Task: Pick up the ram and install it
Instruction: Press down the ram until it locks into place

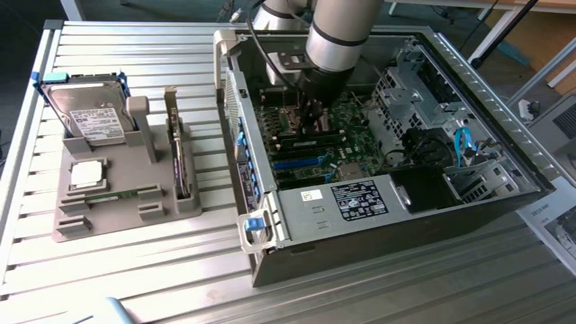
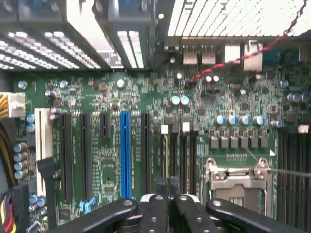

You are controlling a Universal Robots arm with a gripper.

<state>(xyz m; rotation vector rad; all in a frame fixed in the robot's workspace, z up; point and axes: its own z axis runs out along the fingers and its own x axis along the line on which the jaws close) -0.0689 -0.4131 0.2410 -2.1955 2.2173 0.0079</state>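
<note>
One ram [image 1: 115, 196], a thin green stick, lies flat in the grey parts holder [image 1: 99, 219] at the exterior view's left. My gripper [image 1: 311, 121] is down inside the open computer case [image 1: 297, 223], just above the green motherboard [image 1: 355, 145]. In the wrist view the gripper [image 2: 168, 183] is shut, its black fingertips [image 2: 163, 194] pressed together over the row of narrow memory slots [image 2: 177, 150]. I see nothing between them. Whether a ram sits in the slot under the tips is hidden.
The holder also carries a hard drive [image 1: 90, 111], a square silver processor chip [image 1: 85, 174] and an upright expansion card [image 1: 183, 165]. Beside the slots lie the metal processor socket [image 2: 238, 182] and a blue expansion slot [image 2: 125, 150]. Drive cages and cables [image 1: 463, 145] crowd the case's far side.
</note>
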